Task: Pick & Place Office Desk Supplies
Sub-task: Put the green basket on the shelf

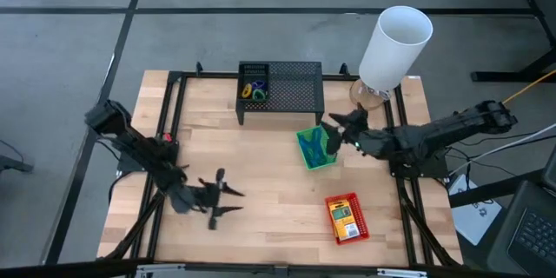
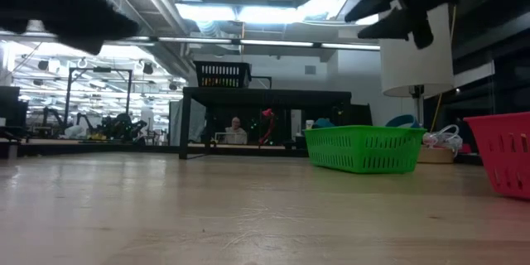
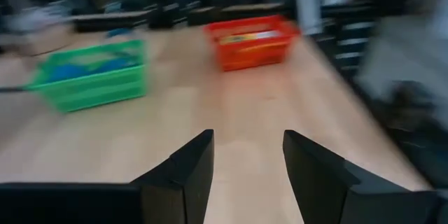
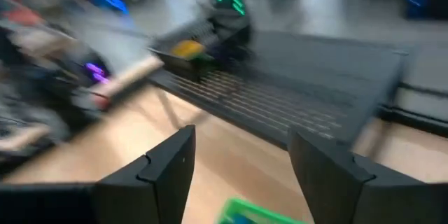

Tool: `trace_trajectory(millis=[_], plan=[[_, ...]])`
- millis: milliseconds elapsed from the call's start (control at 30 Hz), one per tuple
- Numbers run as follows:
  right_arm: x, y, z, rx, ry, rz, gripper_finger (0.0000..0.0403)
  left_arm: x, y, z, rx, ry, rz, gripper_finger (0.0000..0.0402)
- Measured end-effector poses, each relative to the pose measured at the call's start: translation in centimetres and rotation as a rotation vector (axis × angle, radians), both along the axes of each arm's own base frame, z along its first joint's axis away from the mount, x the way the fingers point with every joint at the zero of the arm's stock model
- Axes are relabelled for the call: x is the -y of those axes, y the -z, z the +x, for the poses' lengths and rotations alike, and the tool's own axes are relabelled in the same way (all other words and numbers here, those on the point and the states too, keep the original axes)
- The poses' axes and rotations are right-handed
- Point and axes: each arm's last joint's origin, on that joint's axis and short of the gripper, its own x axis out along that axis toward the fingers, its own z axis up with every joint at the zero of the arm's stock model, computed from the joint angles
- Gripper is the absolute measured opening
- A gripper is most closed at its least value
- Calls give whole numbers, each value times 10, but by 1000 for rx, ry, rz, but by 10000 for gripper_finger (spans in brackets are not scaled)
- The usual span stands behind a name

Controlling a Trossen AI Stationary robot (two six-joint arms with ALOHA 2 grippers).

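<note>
Your right end effector (image 1: 332, 130), fingers spread and empty, hovers at the green plastic basket (image 1: 314, 148) mid-tabletop; descending off-centre could clip its rim. Left end effector (image 1: 228, 201) is moving, part open, empty.

The high view looks straight down on the whole table (image 1: 278, 200). The low view looks level across it, sharing the green basket (image 2: 363, 148) with both wrist views.

No legible text, labels, brands or numbers in any view. The yellow-and-green pack (image 1: 345, 216) in the red basket (image 1: 358, 233) carries print, too small to read.
</note>
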Motion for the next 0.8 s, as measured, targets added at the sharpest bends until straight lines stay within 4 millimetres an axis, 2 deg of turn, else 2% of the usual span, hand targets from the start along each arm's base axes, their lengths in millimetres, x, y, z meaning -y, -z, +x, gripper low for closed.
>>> trace_trajectory(millis=[133, 267, 367, 567, 667, 800], plan=[[6, -23, 7, -159, 93, 81, 229, -15, 12, -24, 96, 122, -58, 169], [8, -31, 20, -310, 101, 215, 229, -26, 30, -39, 76, 193, -54, 168], [12, -20, 32, -459, 125, 322, 229, -27, 35, -43, 76, 226, -60, 168], [22, 16, 59, -686, 129, 494, 229, -25, 34, -43, 108, 273, -27, 168], [29, 28, 67, -754, 120, 527, 229, -24, 34, -43, 116, 279, -18, 168], [37, 33, 70, -787, 122, 557, 229, -24, 34, -43, 119, 281, -2, 168]])
